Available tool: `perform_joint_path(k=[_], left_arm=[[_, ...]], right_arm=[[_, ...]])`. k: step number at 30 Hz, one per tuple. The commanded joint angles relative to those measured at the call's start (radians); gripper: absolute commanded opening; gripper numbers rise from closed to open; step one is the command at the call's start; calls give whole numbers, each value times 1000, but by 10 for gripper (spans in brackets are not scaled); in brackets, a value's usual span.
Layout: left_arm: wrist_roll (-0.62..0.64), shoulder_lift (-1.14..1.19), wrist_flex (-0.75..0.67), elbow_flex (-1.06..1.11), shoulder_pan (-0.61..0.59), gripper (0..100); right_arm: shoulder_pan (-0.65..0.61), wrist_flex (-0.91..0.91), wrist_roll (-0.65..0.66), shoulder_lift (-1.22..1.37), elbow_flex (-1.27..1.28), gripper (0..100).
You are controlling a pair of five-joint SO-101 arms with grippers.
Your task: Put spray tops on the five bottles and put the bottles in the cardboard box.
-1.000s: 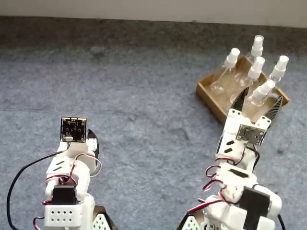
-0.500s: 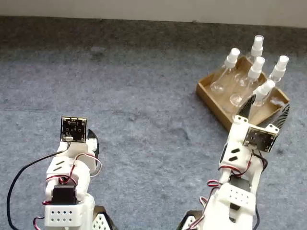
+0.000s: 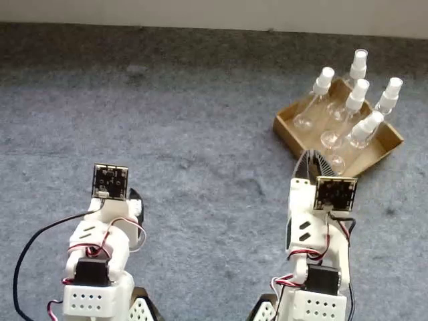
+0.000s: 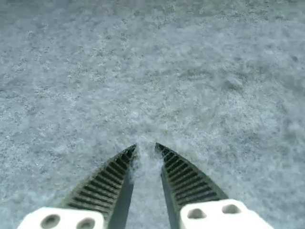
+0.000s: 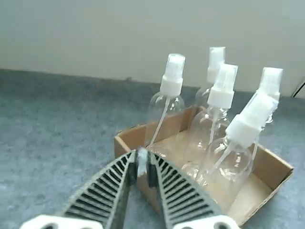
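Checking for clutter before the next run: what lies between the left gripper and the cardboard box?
Nothing but bare grey carpet lies between the left gripper and the cardboard box, as the high view shows.

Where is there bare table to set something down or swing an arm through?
In the high view, the carpet is bare from its left edge across to the box, and between the left arm and the right arm. Crowded: the box, which holds all five bottles, and its near side, where the right arm's jaws sit close.
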Motion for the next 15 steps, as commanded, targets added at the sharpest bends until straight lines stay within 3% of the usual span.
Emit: perform_joint_path(k=[1,8,15], left_arm=[[-8,4,64,19,77,5],[-9,-2,210,19,31,5],[-9,-2,308,19,24,5]], right_arm=[[-51,65,-9,4,-7,5],[-148,272,-9,4,-4,5],[-151,440,-9,4,-4,5]])
